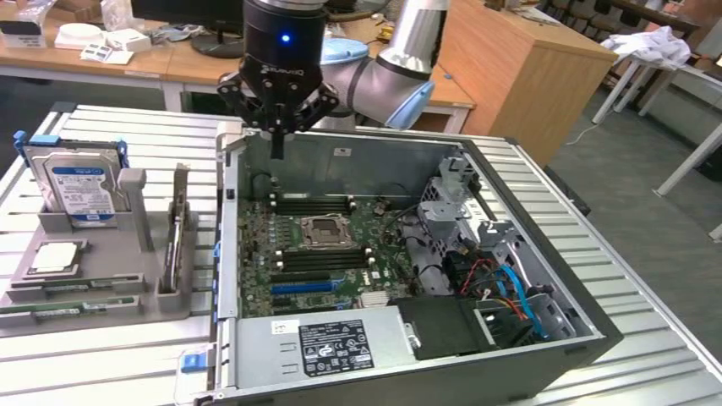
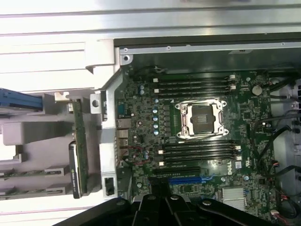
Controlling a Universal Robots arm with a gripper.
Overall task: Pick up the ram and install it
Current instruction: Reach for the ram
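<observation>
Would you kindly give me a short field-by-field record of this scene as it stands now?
pincer: shut, holding nothing, above the motherboard in the case
ram: standing on edge in the grey holder, outside the case, not gripped
holder contents: also the hard drive and the CPU chip
memory slots: appear empty, on both sides of the CPU socket
case: open, lying on the ribbed metal table

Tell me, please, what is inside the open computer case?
Inside the computer case a green motherboard shows, its CPU socket between two banks of memory slots, plus a power supply and red and blue cables. Whatever lies under the power supply and cables is covered.
</observation>
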